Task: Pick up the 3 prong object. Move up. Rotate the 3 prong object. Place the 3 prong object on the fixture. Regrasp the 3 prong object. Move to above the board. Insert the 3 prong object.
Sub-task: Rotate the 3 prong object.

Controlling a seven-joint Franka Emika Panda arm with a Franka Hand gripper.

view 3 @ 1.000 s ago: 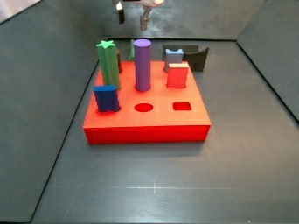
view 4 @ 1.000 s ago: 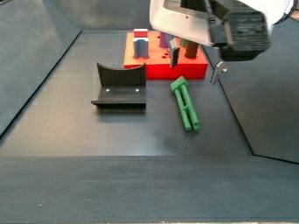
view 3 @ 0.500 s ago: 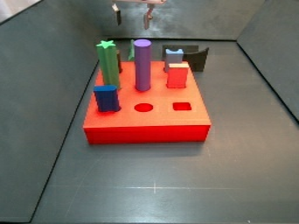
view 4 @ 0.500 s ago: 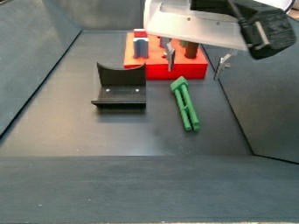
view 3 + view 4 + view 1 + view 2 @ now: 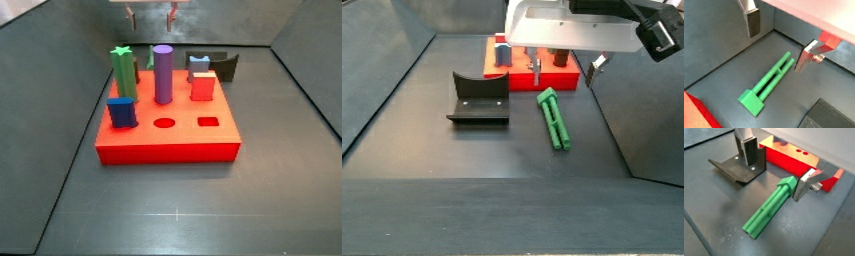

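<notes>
The end effector (image 5: 564, 68) hangs above the tabletop (image 5: 502, 150) with its two silver fingers (image 5: 802, 187) spread wide and nothing between them; compared with a second ago it has turned in place, and in a side view only its fingertips show at the top edge (image 5: 151, 14). The 3 prong object (image 5: 553, 118) lies flat on the tabletop, untouched and in the same spot as before, just beside the fixture (image 5: 478, 98) and near the edge of the board (image 5: 536, 72). In both wrist views the green piece runs lengthwise beneath the open fingers, one finger near its end (image 5: 806, 56), the other well apart from it (image 5: 753, 20). The pick-up has not begun: the arm seems to be lining itself up over the piece, and I judge the next need is a descent that brings both fingers to straddle its narrow width
</notes>
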